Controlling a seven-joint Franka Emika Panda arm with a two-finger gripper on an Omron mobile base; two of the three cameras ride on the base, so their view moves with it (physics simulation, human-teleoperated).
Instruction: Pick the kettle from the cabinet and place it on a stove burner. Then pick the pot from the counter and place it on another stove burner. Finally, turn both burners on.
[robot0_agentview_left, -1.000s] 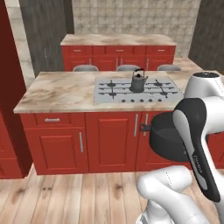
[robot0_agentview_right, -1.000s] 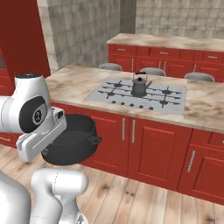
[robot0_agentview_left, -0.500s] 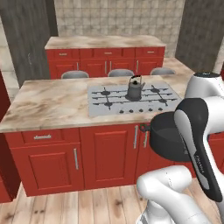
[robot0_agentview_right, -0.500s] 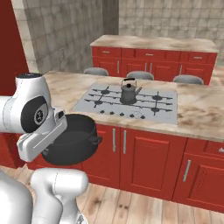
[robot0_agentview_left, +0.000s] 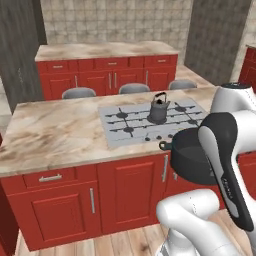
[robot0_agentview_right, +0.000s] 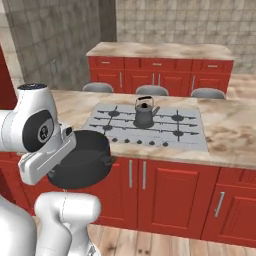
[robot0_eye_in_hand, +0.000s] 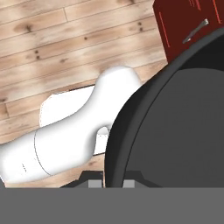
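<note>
Pot (robot0_eye_in_hand: 175, 127) rim pinched between fingers (robot0_eye_in_hand: 130, 183), held clear of cooktop (robot0_agentview_right: 150, 127); kettle (robot0_agentview_right: 144, 112) on burner.

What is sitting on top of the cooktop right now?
The kettle stands on a middle burner of the cooktop; the other burners are bare. The pot hangs in front, off the cooktop.

Pot (robot0_agentview_right: 82, 160) — matt black metal. Kettle (robot0_agentview_right: 144, 114) — dull grey metal. Cooktop (robot0_agentview_right: 192, 136) brushed steel; counter (robot0_agentview_left: 60, 135) marbled stone; floor (robot0_eye_in_hand: 65, 48) wood planks.
</note>
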